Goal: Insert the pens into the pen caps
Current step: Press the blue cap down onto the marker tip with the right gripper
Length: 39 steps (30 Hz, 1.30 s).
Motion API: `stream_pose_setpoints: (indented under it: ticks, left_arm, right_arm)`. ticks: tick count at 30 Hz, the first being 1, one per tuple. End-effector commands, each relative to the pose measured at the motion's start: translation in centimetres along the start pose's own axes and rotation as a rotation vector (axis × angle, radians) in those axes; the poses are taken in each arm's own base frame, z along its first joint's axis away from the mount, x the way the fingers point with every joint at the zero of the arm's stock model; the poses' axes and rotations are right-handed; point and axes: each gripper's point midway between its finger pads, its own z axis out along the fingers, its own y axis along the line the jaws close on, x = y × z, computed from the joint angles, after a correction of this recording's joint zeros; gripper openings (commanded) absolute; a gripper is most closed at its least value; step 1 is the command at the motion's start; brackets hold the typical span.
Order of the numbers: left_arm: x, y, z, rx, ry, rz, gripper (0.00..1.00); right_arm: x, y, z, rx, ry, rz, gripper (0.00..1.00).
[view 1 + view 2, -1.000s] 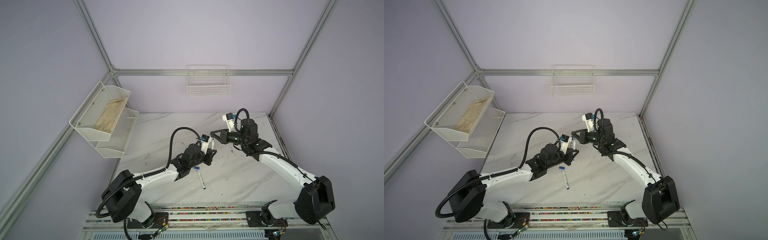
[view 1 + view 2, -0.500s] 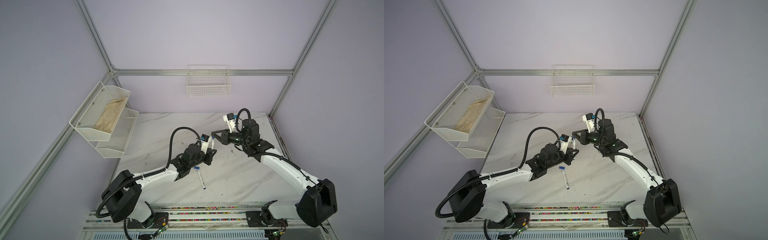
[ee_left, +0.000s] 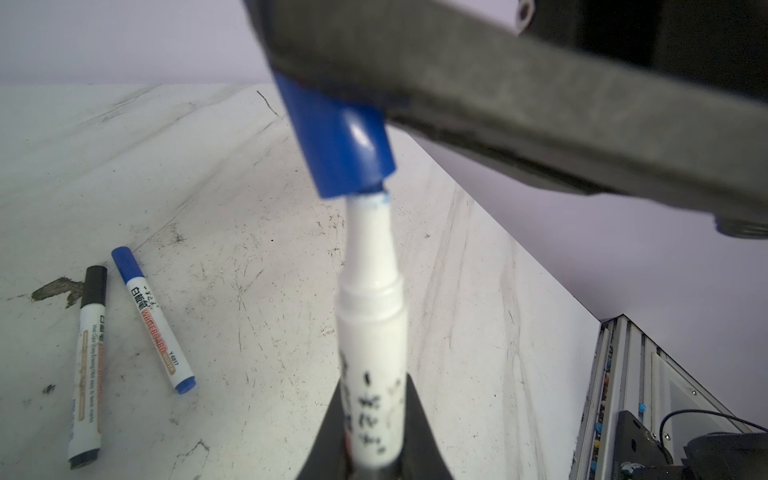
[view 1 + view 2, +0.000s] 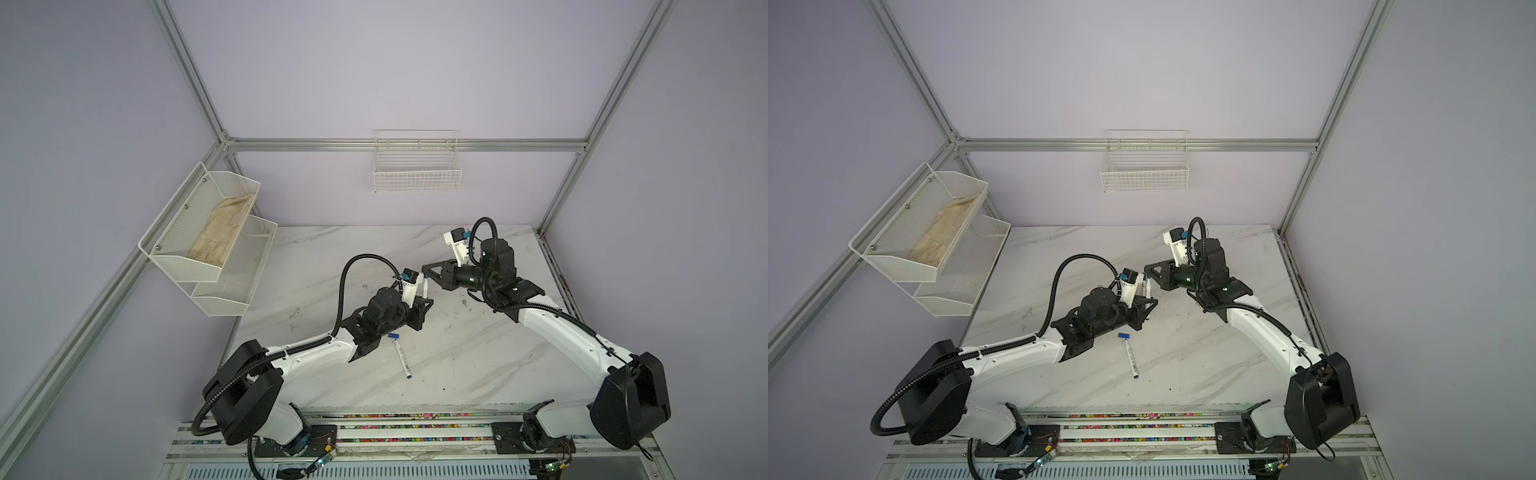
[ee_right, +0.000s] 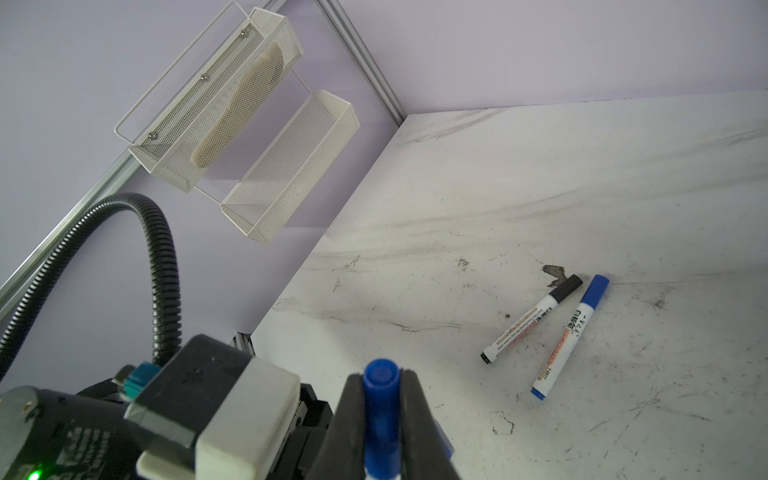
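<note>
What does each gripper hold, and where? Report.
The left gripper clamps a white pen by its printed barrel; right gripper clamps a blue cap by its sides, open end at the pen's tip.

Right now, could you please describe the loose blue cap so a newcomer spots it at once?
On the marble table, find the lone pen beside the left arm. The cap is the short blue stub just off that pen's far end. It alone lies free: one other blue cap sits on a pen, another in the right end effector.
</note>
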Motion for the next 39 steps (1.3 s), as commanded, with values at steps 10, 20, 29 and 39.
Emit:
stream_pose_setpoints:
  ticks: [10, 20, 29, 39]
  left_arm:
    - [-3.6, 0.3, -0.7, 0.036, -0.126, -0.076, 0.00]
    - [-6.0, 1.1, -1.0, 0.072, -0.187, -0.111, 0.00]
    - [-10.4, 2.8, -2.6, 0.035, -0.311, -0.077, 0.00]
    - [-15.2, 3.4, -5.4, -0.082, -0.477, 0.057, 0.00]
  right_arm:
    - [1.8, 0.9, -1.2, -0.041, 0.041, 0.002, 0.00]
    - [4.3, 1.9, -1.8, -0.103, 0.144, 0.033, 0.00]
    - [7.6, 1.5, -2.2, -0.105, 0.263, 0.065, 0.00]
    - [10.7, 2.6, -2.1, -0.149, 0.372, 0.069, 0.00]
